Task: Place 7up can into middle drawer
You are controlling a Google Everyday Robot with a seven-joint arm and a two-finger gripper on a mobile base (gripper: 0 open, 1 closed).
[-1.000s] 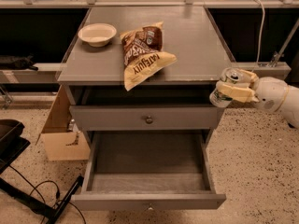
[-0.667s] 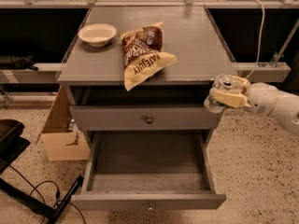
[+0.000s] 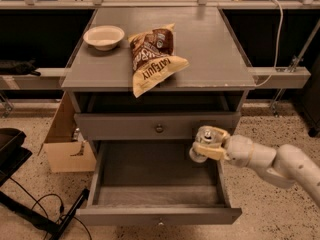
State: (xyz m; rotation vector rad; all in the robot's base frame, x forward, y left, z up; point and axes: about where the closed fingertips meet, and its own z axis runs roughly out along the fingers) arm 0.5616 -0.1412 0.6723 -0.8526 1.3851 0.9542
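My gripper [image 3: 206,145] reaches in from the right on a white arm and is shut on the 7up can [image 3: 204,141], a small silver-topped can lying tilted between the beige fingers. It hangs above the right rear part of the middle drawer [image 3: 155,194], a wide grey tray pulled out and open, with a small knob on its front panel. The can is above the drawer floor, just below the closed upper drawer front [image 3: 159,127].
On the cabinet top [image 3: 210,54] lie a brown-and-yellow chip bag [image 3: 152,56] and a white bowl [image 3: 103,36]. A cardboard box [image 3: 67,149] stands at the cabinet's left. Black cables and a dark base [image 3: 30,204] lie on the speckled floor at the lower left.
My gripper has moved left and down with the can, from beside the cabinet's right edge to over the open middle drawer's right side.
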